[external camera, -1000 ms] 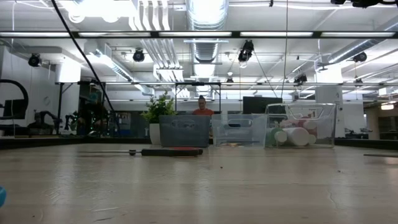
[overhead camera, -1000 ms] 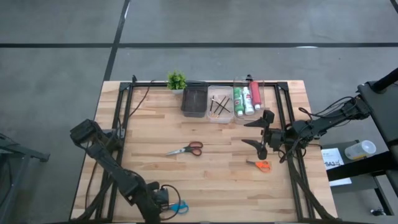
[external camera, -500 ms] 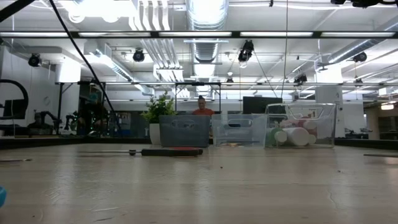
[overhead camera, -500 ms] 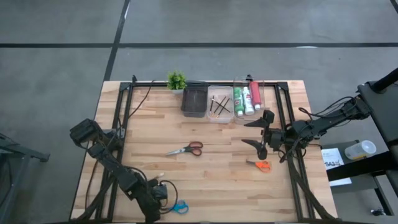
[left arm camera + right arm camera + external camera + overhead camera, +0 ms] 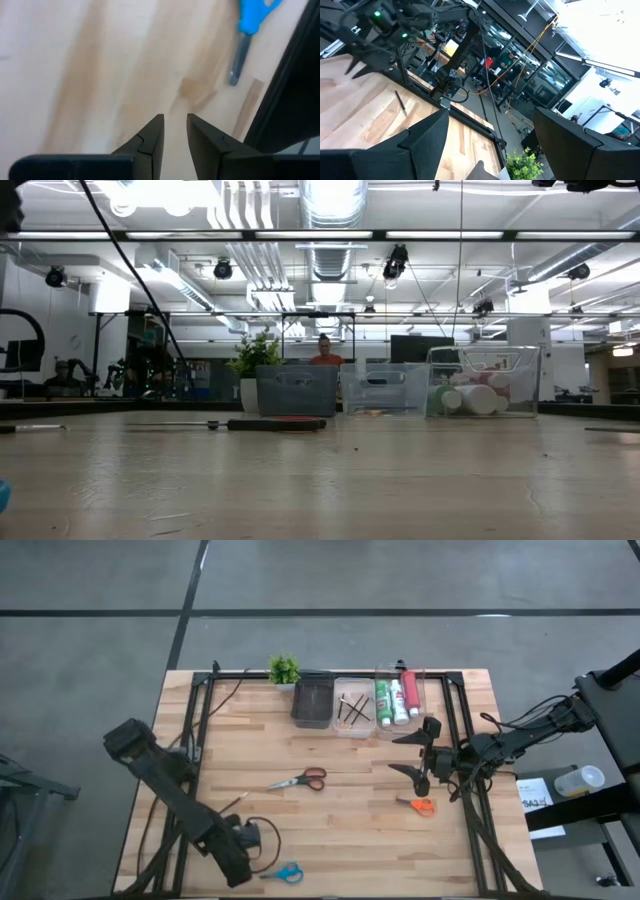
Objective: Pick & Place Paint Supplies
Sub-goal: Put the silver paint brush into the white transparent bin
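Wooden table (image 5: 330, 820), blue-handled scissors (image 5: 284, 873) lying flat, blades closed

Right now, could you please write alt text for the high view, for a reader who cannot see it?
Overhead view of a wooden table: the left gripper hovers near the front edge beside blue-handled scissors, holding nothing. The right gripper waits open at the right, above orange-handled scissors. Red-handled scissors lie mid-table; bins line the back.
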Robot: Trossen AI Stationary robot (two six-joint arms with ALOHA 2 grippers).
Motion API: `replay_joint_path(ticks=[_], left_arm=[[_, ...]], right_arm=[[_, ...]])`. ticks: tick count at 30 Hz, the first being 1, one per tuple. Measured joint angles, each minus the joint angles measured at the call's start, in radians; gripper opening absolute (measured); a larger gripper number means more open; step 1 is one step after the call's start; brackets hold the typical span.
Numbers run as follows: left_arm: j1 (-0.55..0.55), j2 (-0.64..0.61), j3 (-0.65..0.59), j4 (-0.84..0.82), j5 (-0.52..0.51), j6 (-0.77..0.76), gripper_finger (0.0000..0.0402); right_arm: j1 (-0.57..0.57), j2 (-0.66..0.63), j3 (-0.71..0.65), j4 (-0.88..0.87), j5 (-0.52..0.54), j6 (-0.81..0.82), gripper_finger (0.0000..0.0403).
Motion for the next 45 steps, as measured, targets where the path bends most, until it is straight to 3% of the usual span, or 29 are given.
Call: replay_joint_path(ticks=[10, 15, 26, 31, 40, 45], left_arm=[[0.0, -0.21, 0.003, -0.466, 0.083, -0.468, 0.0093], [0.006, -0.264, 0.003, -0.574, 0.029, -0.584, 0.0093], [0.027, -0.268, 0.003, -0.668, -0.024, -0.605, 0.0093], [0.051, -0.268, 0.003, -0.669, -0.115, -0.602, 0.0093], [0.079, -0.268, 0.003, -0.676, -0.132, -0.597, 0.0093], [0.101, -0.268, 0.003, -0.686, -0.269, -0.616, 0.0093]], right_arm=[[0.0, 0.0, 0.0, 0.0, 0.0, 0.005, 0.0288], [0.0, 0.0, 0.0, 0.0, 0.0, 0.0, 0.0288], [0.0, 0.0, 0.0, 0.0, 0.0, 0.003, 0.0288], [0.0, 0.0, 0.0, 0.0, 0.0, 0.004, 0.0288], [0.0, 0.0, 0.0, 0.0, 0.0, 0.0, 0.0288], [0.0, 0.0, 0.0, 0.0, 0.0, 0.004, 0.0288]])
